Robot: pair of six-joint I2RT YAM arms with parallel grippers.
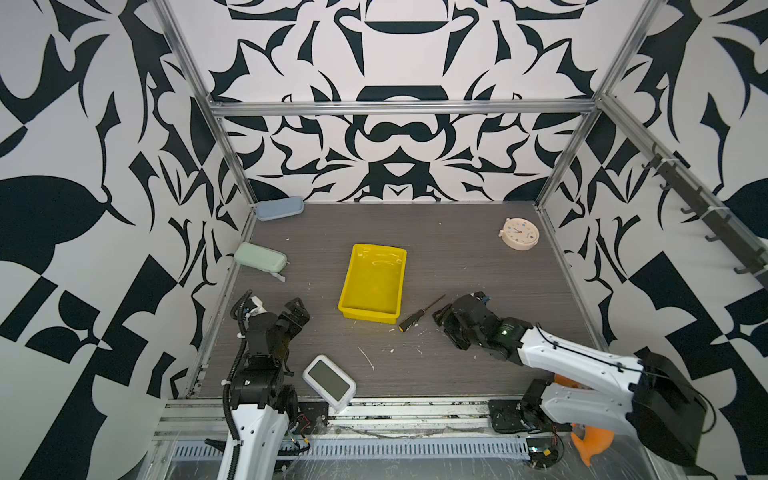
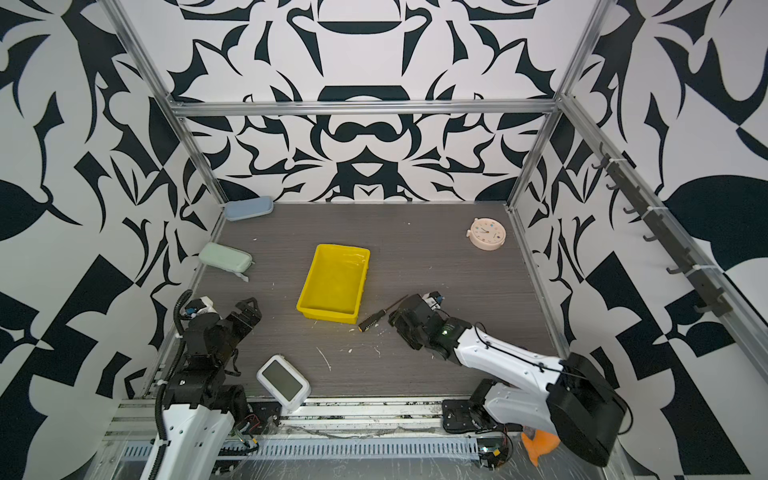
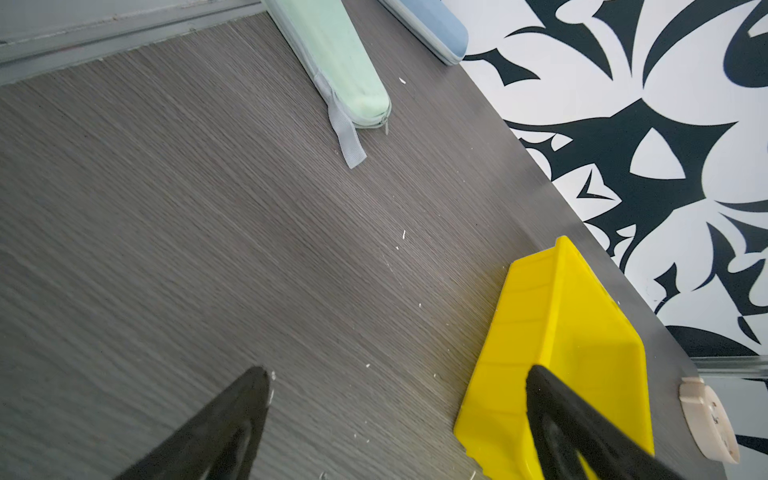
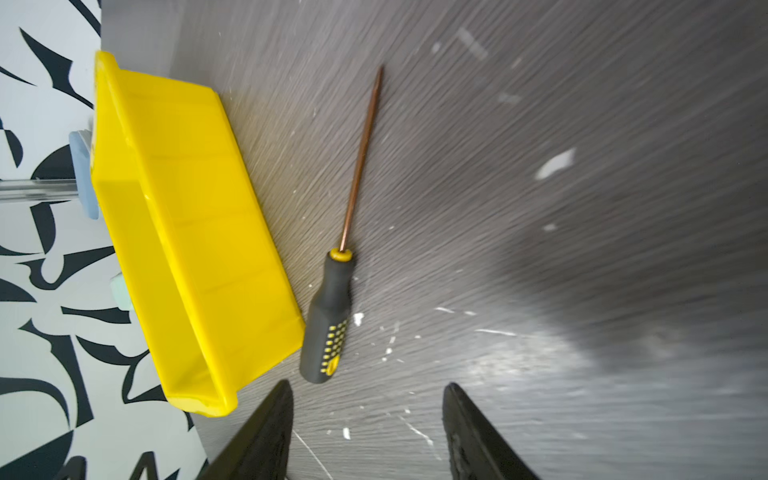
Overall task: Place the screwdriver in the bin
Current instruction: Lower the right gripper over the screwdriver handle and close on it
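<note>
On the table [image 1: 457, 270] beside the bin [image 1: 379, 248], screwdriver [image 1: 419, 314] not yet in.
Both top views: it lies flat off the bin's near right corner, your right gripper [image 1: 441, 322] close, empty. Left wrist: your left gripper [image 3: 397, 370] spread wide, holding nothing. Right wrist: jaws parted, screwdriver [image 4: 332, 316] just ahead of them, untouched, alongside the bin [image 4: 187, 208] wall.

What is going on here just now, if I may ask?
The right gripper, jaws open and empty, is poised just short of the screwdriver, at its handle end. It lies on the table close beside the yellow bin, which holds nothing yet. The left gripper hangs open and empty on the bin's other side.
</note>
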